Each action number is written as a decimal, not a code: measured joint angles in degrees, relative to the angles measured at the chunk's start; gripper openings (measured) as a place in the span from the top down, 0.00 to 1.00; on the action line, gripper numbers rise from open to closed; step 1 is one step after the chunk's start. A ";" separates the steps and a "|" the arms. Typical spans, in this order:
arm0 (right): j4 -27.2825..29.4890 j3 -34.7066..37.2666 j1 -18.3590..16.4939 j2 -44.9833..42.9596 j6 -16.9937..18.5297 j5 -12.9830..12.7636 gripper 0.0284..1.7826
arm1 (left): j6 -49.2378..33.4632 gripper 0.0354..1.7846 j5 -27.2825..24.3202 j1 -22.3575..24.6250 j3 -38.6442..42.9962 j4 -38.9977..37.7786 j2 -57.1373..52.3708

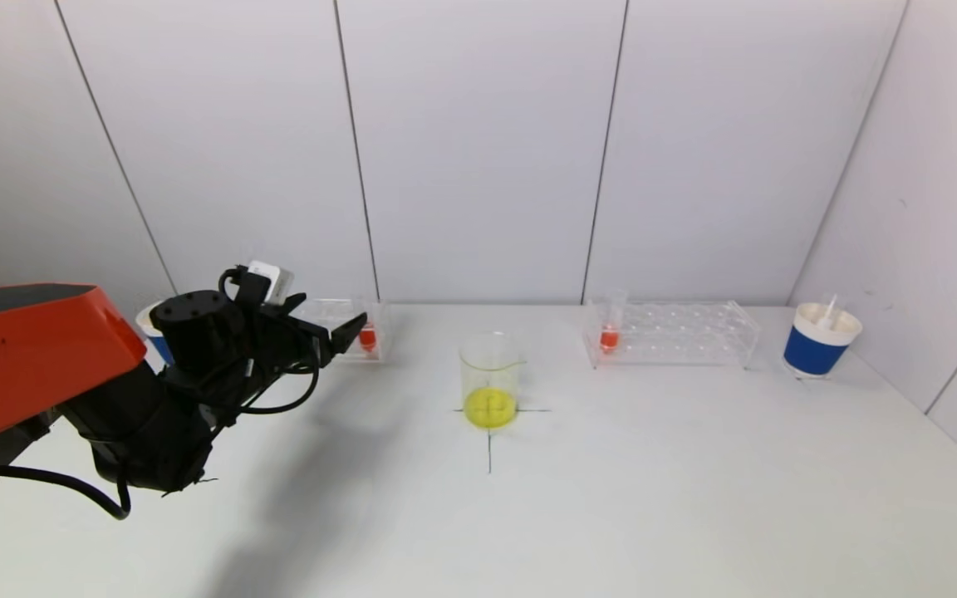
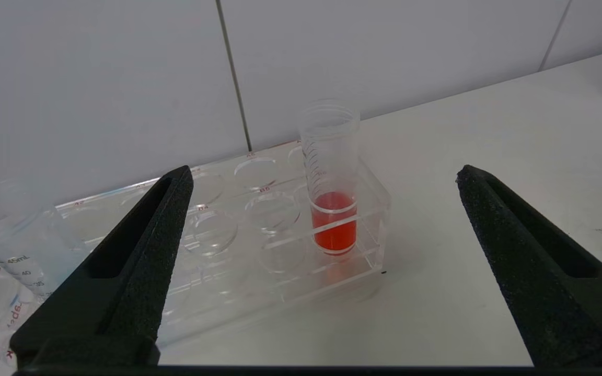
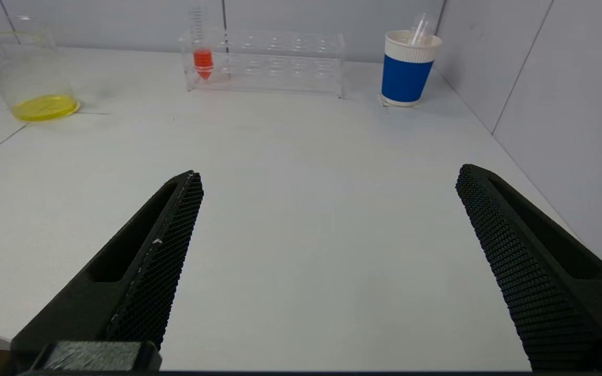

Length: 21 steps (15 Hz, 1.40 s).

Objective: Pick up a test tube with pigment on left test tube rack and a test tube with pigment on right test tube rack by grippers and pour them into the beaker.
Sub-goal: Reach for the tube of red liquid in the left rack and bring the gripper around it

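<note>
On the tabletop [image 1: 653,498] the beaker [image 1: 489,380] stands central. Left rack [image 1: 345,328] at ten o'clock, right rack [image 1: 669,334] at two; a tube [image 1: 609,328] in each, cup [image 1: 821,340] beyond.

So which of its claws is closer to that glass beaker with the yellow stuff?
Left. The left gripper hovers open by the left rack, beside the beaker. The right gripper, also open, sits farther away.

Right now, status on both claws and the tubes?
Left claw open, lined up short of the clear tube of red pigment in left rack. Right claw open, well above table, far from right red tube. Nothing blocking.
</note>
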 joint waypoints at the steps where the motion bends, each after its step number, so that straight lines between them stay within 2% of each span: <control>1: 0.00 0.00 0.00 0.00 0.00 -0.01 0.01 | 0.02 0.01 0.05 0.00 -0.69 0.06 0.66; 10: -0.02 0.00 0.00 0.00 0.00 -0.01 0.01 | 0.16 0.01 1.46 -0.27 -7.08 0.76 5.68; 21: -0.02 0.00 0.00 0.00 -0.02 -0.01 0.01 | 0.16 0.01 1.44 -1.12 -11.12 2.66 7.42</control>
